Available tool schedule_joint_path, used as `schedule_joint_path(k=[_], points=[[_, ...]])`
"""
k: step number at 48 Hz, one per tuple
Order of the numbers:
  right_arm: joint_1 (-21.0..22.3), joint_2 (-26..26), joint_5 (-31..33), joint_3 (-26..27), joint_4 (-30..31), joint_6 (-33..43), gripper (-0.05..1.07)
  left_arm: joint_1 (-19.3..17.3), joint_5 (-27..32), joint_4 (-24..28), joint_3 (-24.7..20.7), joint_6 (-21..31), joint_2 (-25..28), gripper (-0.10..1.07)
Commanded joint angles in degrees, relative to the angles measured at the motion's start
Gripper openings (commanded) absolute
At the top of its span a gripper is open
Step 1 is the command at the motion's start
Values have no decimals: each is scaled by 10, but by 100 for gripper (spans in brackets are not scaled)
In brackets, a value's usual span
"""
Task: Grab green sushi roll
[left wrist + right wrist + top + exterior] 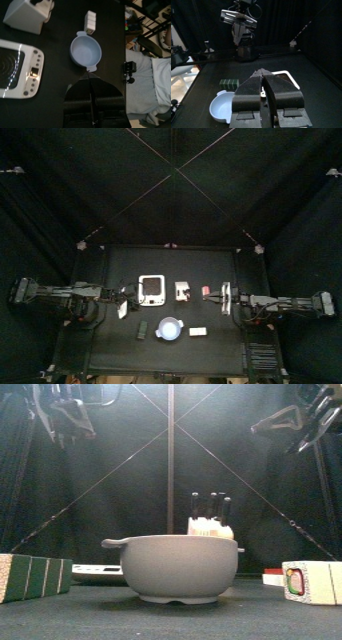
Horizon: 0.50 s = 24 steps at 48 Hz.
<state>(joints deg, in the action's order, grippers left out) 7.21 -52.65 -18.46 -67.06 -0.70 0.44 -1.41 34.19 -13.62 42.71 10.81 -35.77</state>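
Note:
The green sushi roll (pixel 143 329) is a tiny dark oblong lying on the table just left of the round blue bowl (pixel 170 328). In the right wrist view the roll (pixel 230 83) lies beyond the bowl (pixel 226 107). In the front view it shows near and large at the left (pixel 32 575). It is hidden in the left wrist view. My left gripper (pixel 92 100) is shut and empty, held above the table to the bowl's left. My right gripper (pixel 264 75) is shut and empty, held high to the bowl's right.
A white scale (pixel 152 286), a white block holder (pixel 182 288) and a pink-and-white piece (pixel 207 291) stand behind the bowl. A cream-white block (pixel 198 332) lies to the bowl's right. Past the table edge a person's pale clothing (pixel 157 85) shows.

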Motion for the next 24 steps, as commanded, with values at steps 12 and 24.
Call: schedule_joint_path(k=[12, 24], points=[[41, 4, -33, 7, -2, 1, 1, 17, 192, 235, -60, 315, 41, 7], [41, 5, -33, -6, -9, 2, 2, 132, 258, 374, -81, 596, 113, 6]])
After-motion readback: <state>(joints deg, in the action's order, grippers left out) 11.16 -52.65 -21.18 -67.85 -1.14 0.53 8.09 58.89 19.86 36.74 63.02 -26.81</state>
